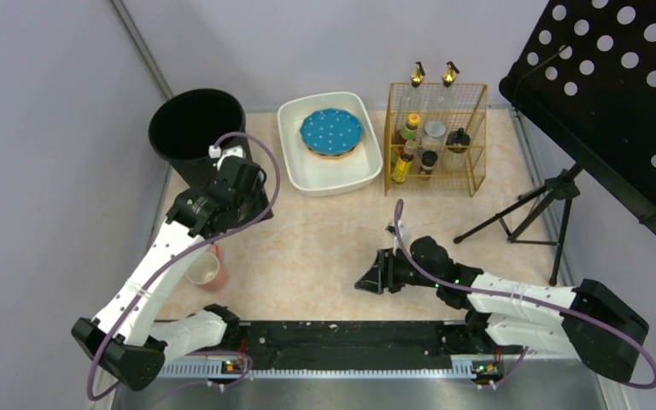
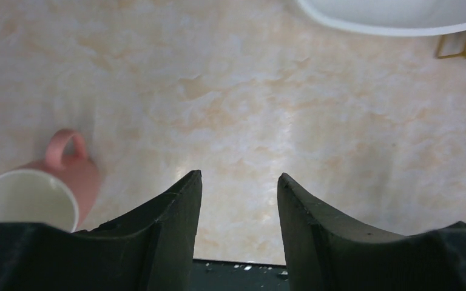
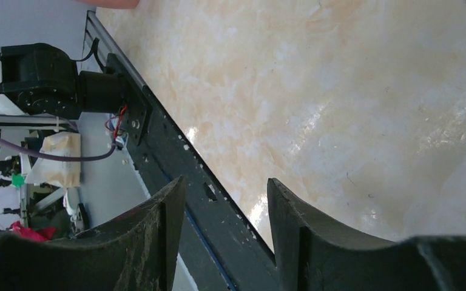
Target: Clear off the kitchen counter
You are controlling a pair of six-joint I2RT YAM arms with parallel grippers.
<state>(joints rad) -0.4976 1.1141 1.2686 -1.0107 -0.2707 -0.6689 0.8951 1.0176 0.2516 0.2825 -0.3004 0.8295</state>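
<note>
Where grey walls (image 1: 51, 128) enclose it, the kitchen counter (image 1: 325, 248) lies marbled peach (glossy). Left gripper (image 2: 239, 176) and right gripper (image 3: 226, 180) gape empty.

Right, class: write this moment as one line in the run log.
left gripper open, empty, over counter | right gripper open, empty | pink mug on counter, left side | blue plate in white basin

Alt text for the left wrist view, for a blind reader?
The left gripper, fingers open and empty, hovers over the marbled beige kitchen counter. A pink mug with a white inside sits at lower left; a white basin's edge shows at top right.
</note>
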